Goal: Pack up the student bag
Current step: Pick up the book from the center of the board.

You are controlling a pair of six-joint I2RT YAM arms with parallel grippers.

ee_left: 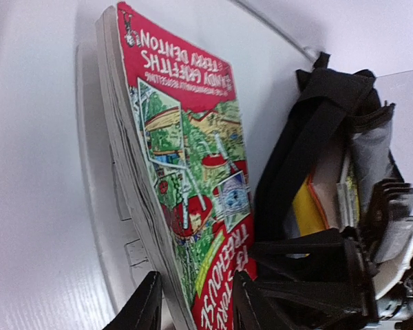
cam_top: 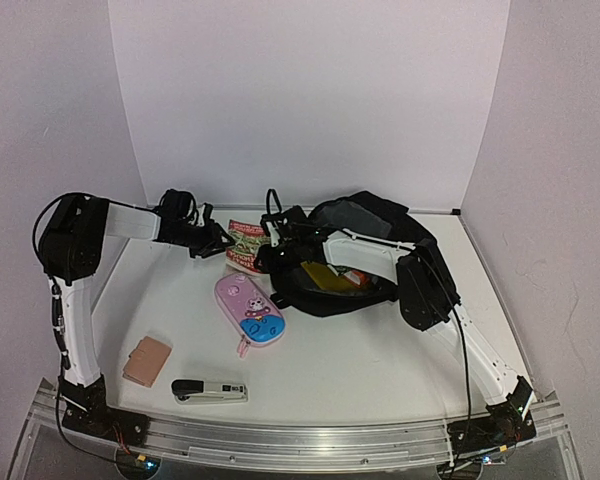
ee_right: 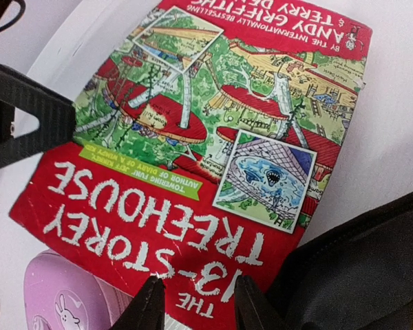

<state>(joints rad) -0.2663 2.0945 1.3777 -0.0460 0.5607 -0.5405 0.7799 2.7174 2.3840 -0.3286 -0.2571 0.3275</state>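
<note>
Just beside the left gripper (cam_top: 218, 243), which was empty beside a tilted book (ee_left: 186, 172), the bag (cam_top: 325, 302) lay open at the right gripper (cam_top: 269, 257), whose grip I could not tell; next, the book likely needed sliding inside.

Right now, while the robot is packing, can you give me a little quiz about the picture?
1. True or false: the book is outside the student bag.
2. What is the left end effector doing: A gripping the book, B gripping the bag, C holding nothing?
3. What colour is the cartoon pencil case?
Key: 1 true; 2 C, holding nothing; 3 pink.
</note>
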